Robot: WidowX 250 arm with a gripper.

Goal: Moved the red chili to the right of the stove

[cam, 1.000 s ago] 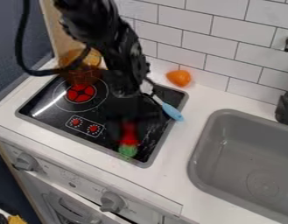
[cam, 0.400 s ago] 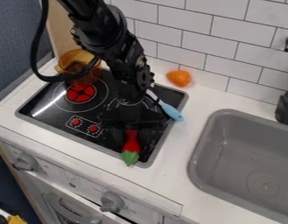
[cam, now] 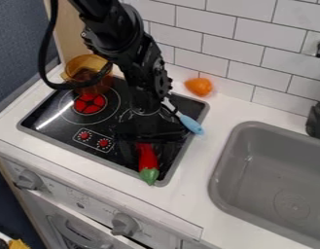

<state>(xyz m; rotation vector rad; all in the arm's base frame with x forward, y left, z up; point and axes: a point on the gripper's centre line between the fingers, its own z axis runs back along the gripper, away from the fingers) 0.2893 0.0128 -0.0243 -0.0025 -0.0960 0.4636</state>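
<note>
nearest, the oven front (cam: 68, 200) with its grey knobs (cam: 125, 224) runs below the white desk (cam: 194, 194), and just behind it, at the front right of the stove (cam: 64, 144), is the red chili (cam: 148, 159). its green stem end (cam: 148, 176) points toward the front, at the stove's grey rim, while the red body is over the black top. so it is on the right-hand side, but not out past the edge. the gripper (cam: 148, 142) hangs right at the chili's far end; i cannot tell whether it grips the thing or has let go. as i judge it, most of the job is done if the right part of the stove is meant; if the strip toward the sink (cam: 279, 182) is meant, a short carry over the rim is left, then the release and backing away. farther back are a blue-handled utensil (cam: 190, 124), an amber pot (cam: 88, 73) and an orange piece (cam: 199, 86) by the tiled wall (cam: 266, 61).
</note>
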